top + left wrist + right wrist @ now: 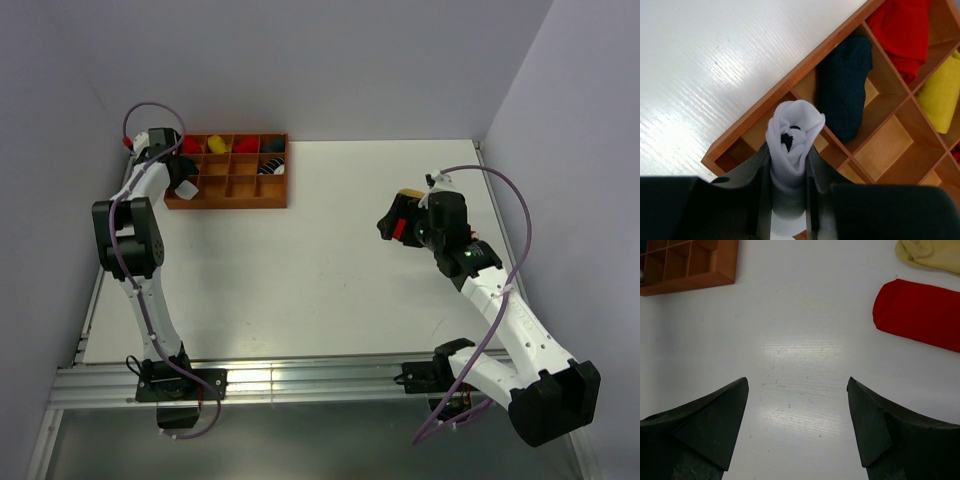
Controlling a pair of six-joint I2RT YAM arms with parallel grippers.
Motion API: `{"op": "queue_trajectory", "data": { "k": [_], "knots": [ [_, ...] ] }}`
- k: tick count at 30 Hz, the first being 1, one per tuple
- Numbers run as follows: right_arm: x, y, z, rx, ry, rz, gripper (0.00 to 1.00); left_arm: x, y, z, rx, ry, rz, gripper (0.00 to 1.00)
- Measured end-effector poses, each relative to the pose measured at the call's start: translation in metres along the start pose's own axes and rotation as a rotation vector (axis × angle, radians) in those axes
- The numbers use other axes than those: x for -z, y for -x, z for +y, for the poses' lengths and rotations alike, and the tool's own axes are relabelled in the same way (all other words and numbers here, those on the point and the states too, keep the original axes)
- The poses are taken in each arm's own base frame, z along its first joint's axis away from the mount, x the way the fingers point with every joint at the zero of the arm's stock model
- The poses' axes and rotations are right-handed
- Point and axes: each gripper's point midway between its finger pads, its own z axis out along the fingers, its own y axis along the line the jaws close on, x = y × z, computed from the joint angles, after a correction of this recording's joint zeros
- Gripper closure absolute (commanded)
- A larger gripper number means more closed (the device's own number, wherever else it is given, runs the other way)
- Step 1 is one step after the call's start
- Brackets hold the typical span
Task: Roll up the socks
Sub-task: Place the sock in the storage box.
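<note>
Bolted at the near edge of the table (pixel 300 280), two arms reach out: the left arm (pixel 128 240) toward the far left corner, the right arm (pixel 495 295) over the right half. Nearest of the working ends is the right gripper (pixel 797 405), its two dark fingers spread wide above bare table with nothing between them. Just past it lie two loose socks. One is a red sock (pixel 920 315), flat with a rounded end pointing toward the table's middle. The other is a tan-yellow sock (pixel 930 255), crumpled just beyond the red one, with a thin strip of table showing between them. Farther off, in the far left corner, sits one wooden tray (pixel 790 75) divided into small compartments. The left gripper (pixel 788 200) hangs over the tray's near left corner, its fingers partly closed and clamped on one white sock (pixel 792 130). That sock is rolled into a tight spiral with a speck of black at its centre; whether it touches the tray cannot be told. Deeper in the tray, the left wrist view shows four rolls in separate compartments: one dark blue roll (pixel 845 90), two red rolls (pixel 902 35) and one yellow roll (pixel 942 97).
</note>
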Motion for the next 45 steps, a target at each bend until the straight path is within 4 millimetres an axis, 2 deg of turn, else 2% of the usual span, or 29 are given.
{"op": "queue_trajectory", "data": {
  "k": [12, 18, 23, 27, 31, 34, 37, 45],
  "knots": [
    [-0.002, 0.001, 0.003, 0.001, 0.016, -0.004, 0.14, -0.02, -0.013, 0.003, 0.001, 0.024, 0.092, 1.0],
    [-0.002, 0.002, 0.003, 0.001, 0.018, -0.009, 0.15, -0.039, -0.024, 0.012, -0.012, 0.046, 0.152, 1.0],
    [-0.004, 0.001, 0.003, 0.002, 0.019, -0.005, 0.15, -0.039, -0.024, 0.014, -0.021, 0.057, 0.164, 0.99],
    [-0.006, -0.004, 0.001, 0.004, 0.013, 0.008, 0.15, -0.04, -0.025, 0.013, -0.03, 0.057, 0.174, 0.91],
    [-0.008, -0.006, 0.0, 0.004, 0.011, 0.015, 0.16, -0.04, -0.026, 0.013, -0.04, 0.05, 0.195, 0.72],
    [-0.008, -0.006, 0.0, 0.007, 0.013, 0.015, 0.16, -0.039, -0.026, 0.011, -0.042, 0.037, 0.205, 0.64],
    [-0.008, -0.006, 0.0, 0.007, 0.014, 0.015, 0.16, -0.038, -0.026, 0.01, -0.041, 0.028, 0.211, 0.58],
    [-0.008, -0.007, 0.0, 0.008, 0.014, 0.018, 0.16, -0.033, -0.028, 0.008, -0.035, 0.014, 0.242, 0.49]
  ]
}}
